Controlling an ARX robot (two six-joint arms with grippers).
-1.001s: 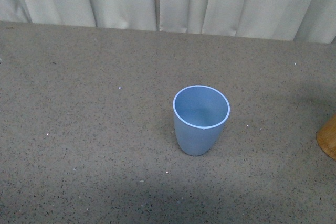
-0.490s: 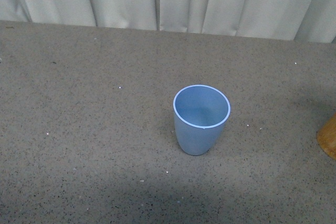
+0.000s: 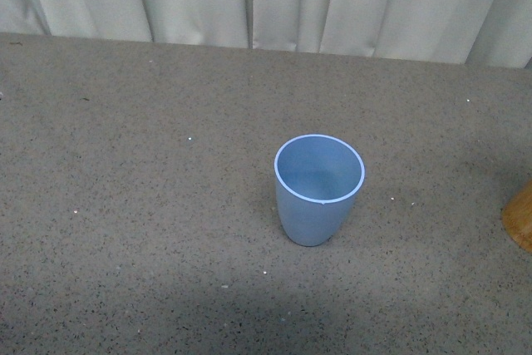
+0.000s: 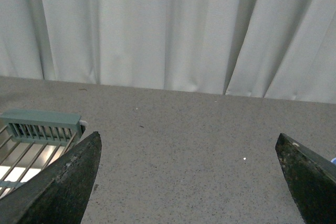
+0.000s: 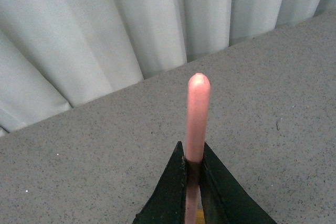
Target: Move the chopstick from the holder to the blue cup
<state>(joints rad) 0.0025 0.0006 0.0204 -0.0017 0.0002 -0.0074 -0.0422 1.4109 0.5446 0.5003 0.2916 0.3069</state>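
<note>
the right hand was clamped on the chopstick, whose long axis ran about upright, across the fingers. neither showed in the front view, where the holder sat at the far right of the desk and the blue cup stood upright, well to its left. so the carry would likely run leftward, the right arm being nearer. the left hand gaped wide, holding nothing
</note>
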